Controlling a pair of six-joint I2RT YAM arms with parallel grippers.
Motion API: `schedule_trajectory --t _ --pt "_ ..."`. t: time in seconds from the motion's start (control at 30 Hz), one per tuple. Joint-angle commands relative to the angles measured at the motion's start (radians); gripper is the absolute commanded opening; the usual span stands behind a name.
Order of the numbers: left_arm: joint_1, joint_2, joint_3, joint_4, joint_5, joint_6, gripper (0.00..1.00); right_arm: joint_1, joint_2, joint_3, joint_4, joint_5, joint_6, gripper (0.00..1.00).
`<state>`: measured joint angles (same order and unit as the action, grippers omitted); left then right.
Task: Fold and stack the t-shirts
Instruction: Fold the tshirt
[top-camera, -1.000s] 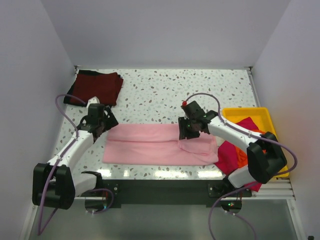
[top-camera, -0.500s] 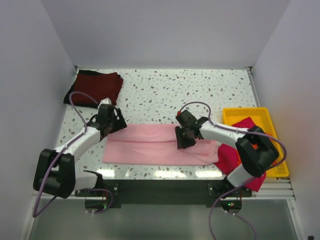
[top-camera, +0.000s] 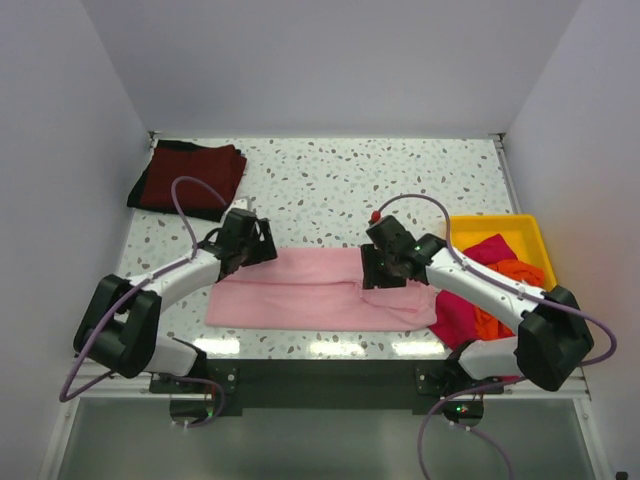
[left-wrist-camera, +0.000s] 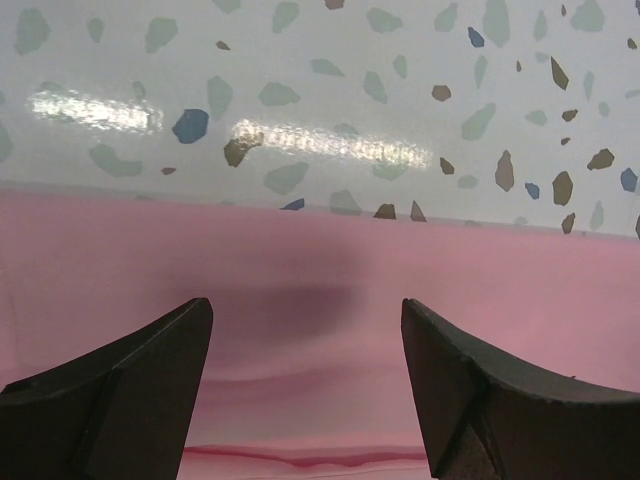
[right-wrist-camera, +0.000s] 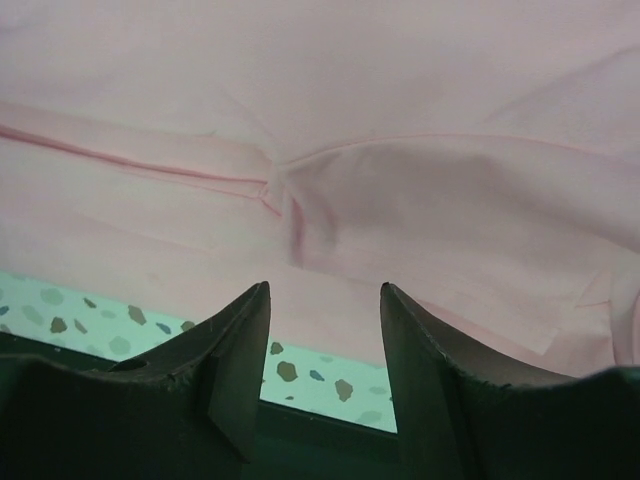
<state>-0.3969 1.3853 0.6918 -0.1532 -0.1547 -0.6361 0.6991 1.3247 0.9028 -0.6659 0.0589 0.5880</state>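
A pale pink t-shirt lies as a long flat strip across the front middle of the table. My left gripper hovers open over its far left edge, and the left wrist view shows pink cloth under the spread fingers with nothing between them. My right gripper is open above the shirt's right part, near a sleeve seam. A folded dark maroon t-shirt sits at the back left on a black one. Magenta and orange t-shirts lie crumpled at the right.
A yellow tray stands at the right edge, with the magenta and orange cloth spilling over its near side. The speckled table stretches behind the pink shirt. White walls close in the left, back and right.
My left gripper has moved right to the pink shirt's far left edge. The right gripper has stayed over the right part with its jaws wider, and the cloth there lies as before.
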Motion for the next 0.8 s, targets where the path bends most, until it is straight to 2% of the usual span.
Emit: schedule_trajectory --t 0.0,0.17,0.33,0.43,0.57,0.6,0.77 --pt "-0.042 0.046 0.026 0.098 0.015 -0.011 0.81 -0.018 0.04 0.021 -0.043 0.082 0.012 0.52" --pt "-0.059 0.072 -0.011 0.116 0.003 -0.011 0.81 -0.079 0.08 -0.01 0.018 0.088 0.004 0.52" --pt "-0.059 0.047 -0.058 0.098 -0.034 -0.022 0.81 -0.2 0.122 -0.065 0.086 0.041 -0.036 0.52" --pt "-0.059 0.02 -0.093 0.067 -0.057 -0.048 0.81 -0.226 0.165 -0.061 0.103 0.047 -0.059 0.52" --pt "-0.06 -0.014 -0.15 0.06 -0.072 -0.086 0.81 -0.245 0.252 -0.03 0.135 0.041 -0.073 0.52" --pt "-0.063 -0.037 -0.162 0.038 -0.069 -0.099 0.81 -0.251 0.331 0.02 0.153 0.042 -0.086 0.52" --pt "-0.085 -0.104 -0.193 0.001 -0.069 -0.129 0.81 -0.259 0.445 0.111 0.163 0.061 -0.106 0.52"
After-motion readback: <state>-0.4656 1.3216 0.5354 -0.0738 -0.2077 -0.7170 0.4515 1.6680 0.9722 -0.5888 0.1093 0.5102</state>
